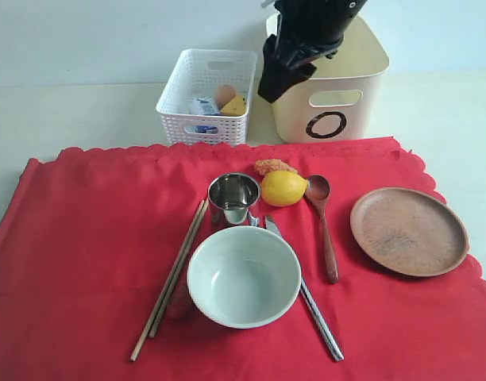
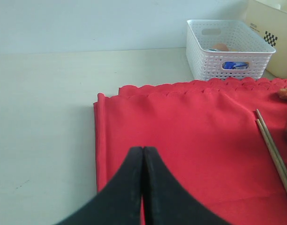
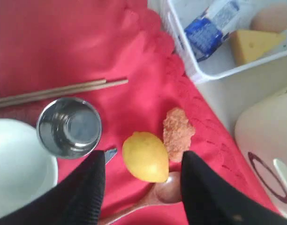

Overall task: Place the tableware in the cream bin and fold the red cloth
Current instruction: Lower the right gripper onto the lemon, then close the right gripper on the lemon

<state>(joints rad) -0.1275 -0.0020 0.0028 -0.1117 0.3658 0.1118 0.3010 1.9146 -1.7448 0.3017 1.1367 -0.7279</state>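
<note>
Right wrist view: right gripper (image 3: pixel 143 159) jaws apart, framing lemon (image 3: pixel 146 154) (left gripper (image 2: pixel 142 152) pressed together).

I have a pale, smooth table (image 1: pixel 84 111) in view, with three things resting directly on it. The red cloth (image 1: pixel 92 238) lies spread over most of the near part. Its scalloped far edge runs across the table, and a narrow fold shows along its left edge. A white lattice basket (image 1: pixel 202 127) stands at the middle of the cloth's far edge. A cream bin (image 1: pixel 370 111) stands further right along that edge. I cannot tell whether either one touches the cloth. Bare tabletop shows left of the cloth and beyond it.
</note>
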